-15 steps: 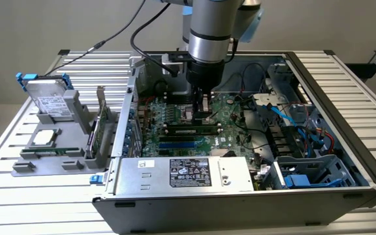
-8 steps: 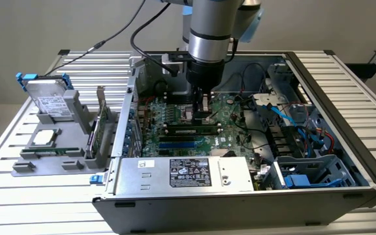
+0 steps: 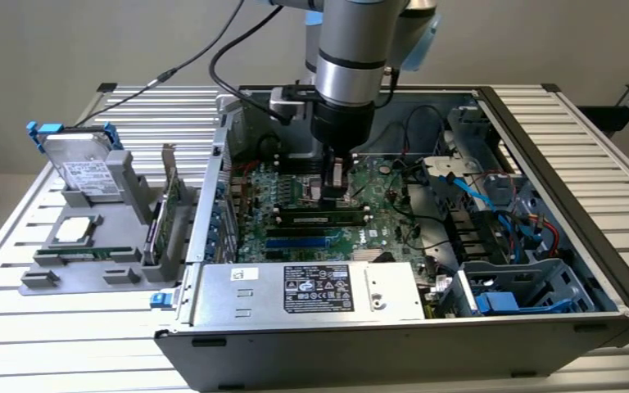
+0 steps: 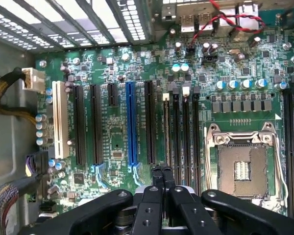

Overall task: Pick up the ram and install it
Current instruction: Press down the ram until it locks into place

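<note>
Inside the open computer case (image 3: 576, 205), over the middle of the green motherboard (image 3: 391, 205), the gripper (image 3: 333, 195) hangs straight down from the silver arm (image 3: 353, 57). In the wrist view its two black fingers (image 4: 162, 178) are pressed together with no gap and hold nothing; their tips sit right at the row of memory slots (image 4: 183, 142), beside the empty processor socket (image 4: 242, 166) with its metal frame.

The ram (image 3: 317, 219) lies seated across the board, a dark stick with a pale label running left to right in the exterior view, just on the near side of the fingertips. Whether the fingertips touch it cannot be told. A blue slot lies nearer than it.

In the wrist view a white expansion slot (image 4: 59, 120), several black ones and a blue one (image 4: 131, 122) stand in a row beside the memory slots, and red and black twisted wires (image 4: 225, 22) loop near the board's edge.

The power supply (image 3: 304, 291), with its label, fills the near side of the case. At the exterior view's left, outside the case, a grey holder (image 3: 96, 246) on the slatted table (image 3: 30, 344) carries a hard drive (image 3: 85, 172) in a blue-tabbed bracket, a square silver processor (image 3: 74, 231), and a green expansion card (image 3: 161, 217) standing on edge. Blue cables (image 3: 490, 192) run along the right of the case.
</note>
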